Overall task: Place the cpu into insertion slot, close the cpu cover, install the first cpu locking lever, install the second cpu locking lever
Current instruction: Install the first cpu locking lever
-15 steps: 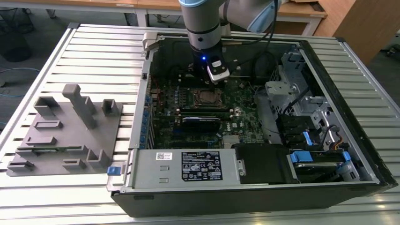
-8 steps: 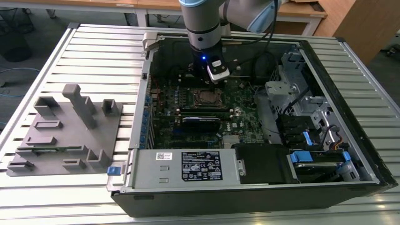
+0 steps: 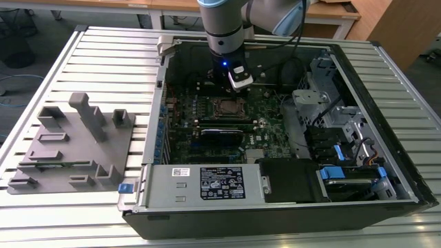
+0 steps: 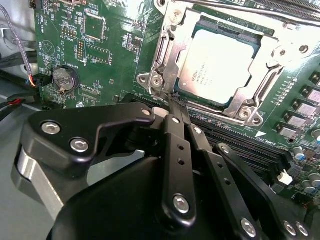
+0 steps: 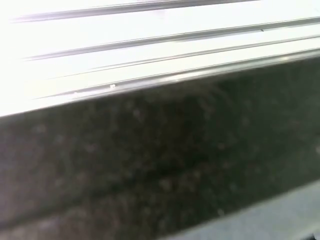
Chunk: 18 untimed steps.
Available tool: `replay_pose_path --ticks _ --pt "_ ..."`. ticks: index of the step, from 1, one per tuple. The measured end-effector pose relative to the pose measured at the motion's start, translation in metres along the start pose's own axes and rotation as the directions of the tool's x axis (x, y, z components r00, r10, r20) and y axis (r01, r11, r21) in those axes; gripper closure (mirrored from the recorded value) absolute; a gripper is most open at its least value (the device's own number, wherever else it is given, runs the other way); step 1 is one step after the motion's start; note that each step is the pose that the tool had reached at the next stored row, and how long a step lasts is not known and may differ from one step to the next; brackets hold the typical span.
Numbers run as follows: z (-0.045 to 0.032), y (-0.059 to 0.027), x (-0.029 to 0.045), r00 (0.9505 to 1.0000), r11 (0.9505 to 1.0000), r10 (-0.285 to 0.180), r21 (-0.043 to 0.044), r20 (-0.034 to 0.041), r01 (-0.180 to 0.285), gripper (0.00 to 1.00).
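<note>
Fingers together, my end effector [image 4: 175, 102] sits at a corner of the cpu cover [image 4: 282, 52], closed over the cpu [image 4: 220, 62]; I'd press gently, squarely.

Ribbed silver-grey metal table [image 3: 96, 57] spread out on every side beneath the gripper [image 3: 238, 89], pale wooden desks [image 3: 172, 6] well beyond it, a brown wooden panel [image 3: 399, 26] off toward the exterior view's right, grey floor [image 3: 41, 26] with a blue cable [image 3: 15, 81] far toward the exterior view's left, under even light.

The cpu [image 4: 220, 62] sits in the insertion slot [image 4: 235, 26] under the cpu cover [image 4: 274, 52] — gripper [image 4: 175, 100] just beside the cover
</note>
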<state>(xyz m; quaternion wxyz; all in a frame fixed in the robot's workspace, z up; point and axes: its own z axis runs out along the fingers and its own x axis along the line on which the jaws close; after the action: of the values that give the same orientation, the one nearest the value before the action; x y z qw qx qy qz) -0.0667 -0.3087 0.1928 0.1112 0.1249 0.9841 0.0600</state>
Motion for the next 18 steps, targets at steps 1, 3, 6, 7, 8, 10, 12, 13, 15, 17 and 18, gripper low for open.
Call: replay_pose_path --ticks 1,3,6,7,8,10,12,13,15,17,18 --pt "0.0000 0.0001 0.0000 1.0000 1.0000 0.000 0.0000 0.0000 0.000 0.89" --pt "0.0000 0.0003 0.0001 1.0000 1.0000 0.000 0.0000 0.0000 0.000 0.89" --pt "0.0000 0.0005 0.0001 1.0000 1.0000 0.000 0.0000 0.0000 0.000 0.89" --pt "0.0000 0.0006 0.0002 1.0000 1.0000 0.000 0.0001 0.0000 0.000 0.89" --pt "0.0001 0.0007 0.0002 1.0000 1.0000 0.000 0.0001 0.0000 0.000 0.89" --pt "0.0001 0.0010 0.0003 1.0000 1.0000 0.000 0.0001 0.0000 0.000 0.89" --pt "0.0001 0.0012 0.0003 1.0000 1.0000 0.000 0.0000 0.0000 0.000 0.89" --pt "0.0001 0.0013 0.0003 1.0000 1.0000 0.000 0.0001 0.0000 0.000 0.89" --pt "0.0001 0.0016 0.0004 1.0000 1.0000 0.000 0.0001 0.0000 0.000 0.89" --pt "0.0001 0.0018 0.0005 1.0000 1.0000 0.000 0.0002 0.0000 0.000 0.89" --pt "0.0001 0.0019 0.0005 1.0000 1.0000 0.000 0.0003 0.0000 0.000 0.89"
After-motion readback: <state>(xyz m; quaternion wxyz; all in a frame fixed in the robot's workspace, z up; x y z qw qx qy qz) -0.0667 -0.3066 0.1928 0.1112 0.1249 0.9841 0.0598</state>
